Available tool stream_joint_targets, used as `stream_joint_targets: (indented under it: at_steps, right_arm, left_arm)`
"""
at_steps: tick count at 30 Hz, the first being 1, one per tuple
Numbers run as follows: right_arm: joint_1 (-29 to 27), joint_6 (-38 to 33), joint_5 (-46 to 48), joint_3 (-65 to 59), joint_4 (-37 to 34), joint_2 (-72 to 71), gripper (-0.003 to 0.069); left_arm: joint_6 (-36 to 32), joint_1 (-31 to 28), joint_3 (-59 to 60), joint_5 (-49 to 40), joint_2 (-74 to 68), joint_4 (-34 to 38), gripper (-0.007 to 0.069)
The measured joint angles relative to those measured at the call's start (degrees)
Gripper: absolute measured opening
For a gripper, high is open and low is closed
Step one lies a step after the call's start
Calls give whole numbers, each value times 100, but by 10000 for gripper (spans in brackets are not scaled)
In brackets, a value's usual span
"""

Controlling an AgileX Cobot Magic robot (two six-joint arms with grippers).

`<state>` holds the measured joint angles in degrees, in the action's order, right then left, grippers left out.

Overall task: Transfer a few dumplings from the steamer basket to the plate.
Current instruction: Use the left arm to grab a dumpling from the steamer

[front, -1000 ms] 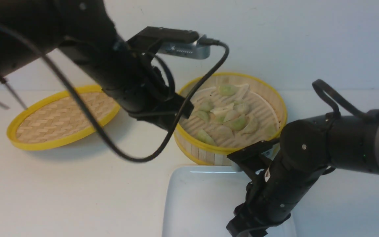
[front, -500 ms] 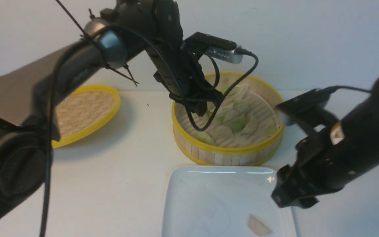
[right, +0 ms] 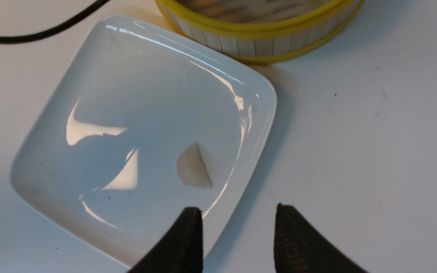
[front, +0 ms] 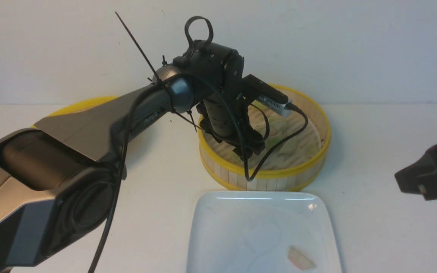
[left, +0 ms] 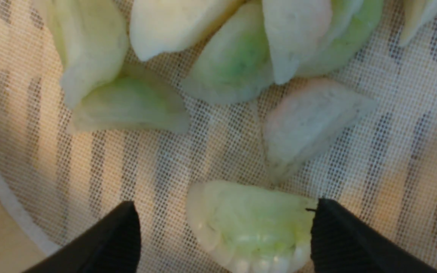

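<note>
Left arm [front: 218,113] overhangs the steamer basket [front: 275,184]; plate [front: 230,227] lies unobstructed.

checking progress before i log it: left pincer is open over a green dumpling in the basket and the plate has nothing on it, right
Not quite. The plate is not bare: one pale dumpling lies on it, as the right wrist view shows. The rest holds: the left pincer is open over a green dumpling in the basket.

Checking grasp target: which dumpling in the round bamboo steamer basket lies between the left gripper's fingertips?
The pale green crescent dumpling with the pleated edge, between the fingertips of the open left gripper; the other dumplings lie beyond.
</note>
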<state>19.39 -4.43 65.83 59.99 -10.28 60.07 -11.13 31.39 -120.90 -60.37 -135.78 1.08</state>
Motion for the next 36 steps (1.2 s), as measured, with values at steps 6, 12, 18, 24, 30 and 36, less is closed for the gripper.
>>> stream_joint_targets:
  at_steps: [6, 12, 18, 24, 30, 36]
  right_arm:
    - [-1, 63, -3, 0, 0, 3, 244]
    - [-1, 77, -3, 0, 0, 3, 244]
    - [-1, 77, -3, 0, -6, 3, 244]
    - [-1, 77, -9, 0, -22, 3, 244]
    - [-1, 77, -9, 0, -34, 3, 244]
    - [-1, 77, -9, 0, -41, 3, 244]
  left_arm:
    - [209, -1, -30, -19, -45, 214, 442]
    - [394, -22, -82, -98, -64, 589, 244]
    - [452, -28, -100, -192, -64, 727, 204]
    - [520, -28, -504, -604, -117, 852, 188]
    - [634, -28, -1345, -997, -105, 948, 15]
    - [647, -28, -1680, -1022, -5, 955, -6]
